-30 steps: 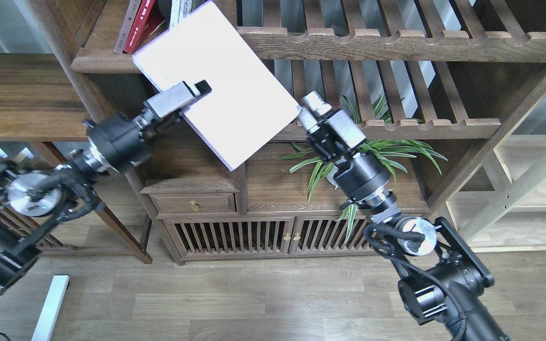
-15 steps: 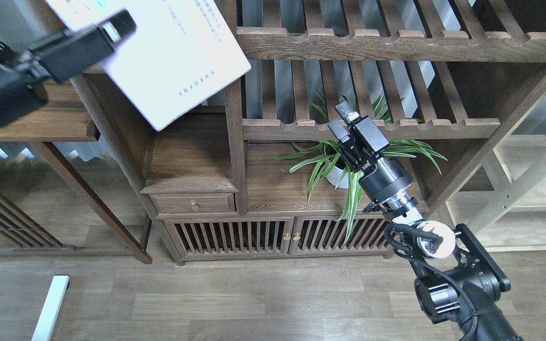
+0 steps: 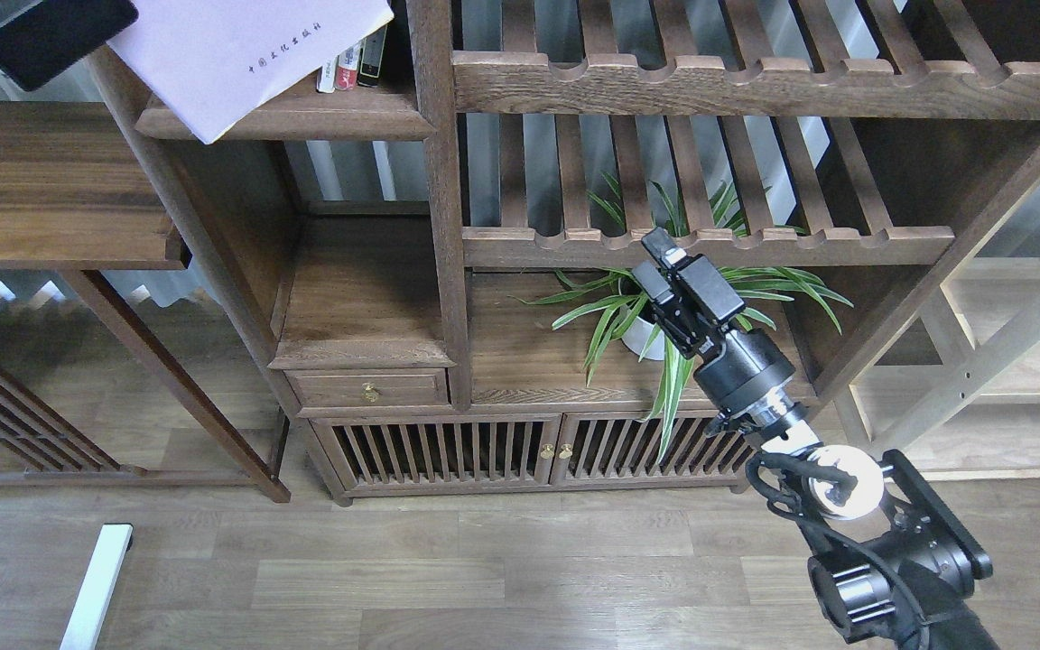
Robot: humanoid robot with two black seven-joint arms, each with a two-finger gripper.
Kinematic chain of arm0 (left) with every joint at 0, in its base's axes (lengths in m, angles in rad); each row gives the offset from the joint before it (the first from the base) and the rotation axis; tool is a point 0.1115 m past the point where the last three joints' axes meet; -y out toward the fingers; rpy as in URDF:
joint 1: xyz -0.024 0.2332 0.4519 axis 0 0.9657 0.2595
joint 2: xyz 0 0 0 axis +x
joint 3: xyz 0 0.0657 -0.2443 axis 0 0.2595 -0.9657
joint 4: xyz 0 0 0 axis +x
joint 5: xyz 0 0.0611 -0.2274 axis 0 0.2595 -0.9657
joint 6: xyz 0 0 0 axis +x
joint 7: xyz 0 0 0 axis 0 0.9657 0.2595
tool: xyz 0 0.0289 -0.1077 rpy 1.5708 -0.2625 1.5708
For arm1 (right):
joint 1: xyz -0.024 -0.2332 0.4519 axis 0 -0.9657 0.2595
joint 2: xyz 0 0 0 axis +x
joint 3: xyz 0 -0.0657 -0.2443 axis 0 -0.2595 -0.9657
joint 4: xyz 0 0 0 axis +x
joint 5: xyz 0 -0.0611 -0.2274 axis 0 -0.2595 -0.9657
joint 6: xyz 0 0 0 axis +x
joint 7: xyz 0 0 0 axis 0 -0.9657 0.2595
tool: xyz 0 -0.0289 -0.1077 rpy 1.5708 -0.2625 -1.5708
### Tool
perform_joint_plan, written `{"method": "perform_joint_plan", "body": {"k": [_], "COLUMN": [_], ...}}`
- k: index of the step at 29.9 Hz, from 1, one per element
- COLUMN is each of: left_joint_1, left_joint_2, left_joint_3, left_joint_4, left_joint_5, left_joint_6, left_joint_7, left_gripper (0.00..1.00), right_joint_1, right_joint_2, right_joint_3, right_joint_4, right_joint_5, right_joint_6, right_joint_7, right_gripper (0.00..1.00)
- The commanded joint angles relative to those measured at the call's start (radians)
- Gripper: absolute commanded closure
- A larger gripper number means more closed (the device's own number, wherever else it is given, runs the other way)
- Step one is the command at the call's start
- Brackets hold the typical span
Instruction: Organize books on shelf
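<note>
The thin white-lavender book [image 3: 240, 50] hangs tilted at the top left, its lower corner overlapping the front lip of the dark brown shelf [image 3: 303, 117]. My left gripper [image 3: 109, 23] is at the top left corner, mostly cut off by the view's edge; one black finger lies on the book's left edge and holds it. My right gripper [image 3: 655, 262] is empty, low in front of the plant, far from the book; its fingers are dark and hard to tell apart. The red and the maroon books are out of view.
Thin white, red and black spines [image 3: 353, 68] stand on the shelf behind the book. Slatted racks [image 3: 755, 86] fill the right side. A spider plant in a white pot [image 3: 642, 334] stands below them, above a drawer [image 3: 366, 390] and a low cabinet. A side table [image 3: 41, 199] is at left.
My left gripper has carried the white-lavender book up and to the left, to the top corner of the view. My right gripper has drawn back down and right, away from the book.
</note>
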Motion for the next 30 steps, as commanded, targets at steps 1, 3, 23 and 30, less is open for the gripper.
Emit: {"method": "perform_joint_plan", "body": {"k": [1, 3, 23, 30], "left_joint_1": [-0.014, -0.014, -0.177, -0.177], "left_joint_2": [-0.070, -0.093, -0.372, -0.361], "left_joint_3": [-0.022, -0.034, 0.130, 0.144], "left_joint_4": [-0.004, -0.004, 0.047, 0.064], "left_joint_5": [0.126, 0.184, 0.663, 0.683], "left_joint_6": [0.139, 0.200, 0.631, 0.691], "left_joint_7": [0.000, 0.000, 0.070, 0.076], "left_gripper": [1.00, 1.00, 1.00, 1.00], "right_joint_1": [-0.019, -0.032, -0.062, -0.062], "right_joint_2": [-0.008, -0.015, -0.129, -0.131], "right_joint_3": [0.006, 0.008, 0.028, 0.043], "right_joint_4": [0.000, 0.000, -0.002, -0.005], "right_joint_5": [0.000, 0.000, 0.037, 0.052], "right_joint_6": [0.000, 0.000, 0.000, 0.000], "right_joint_7": [0.000, 0.000, 0.000, -0.002], "right_gripper": [0.17, 0.17, 0.18, 0.18]}}
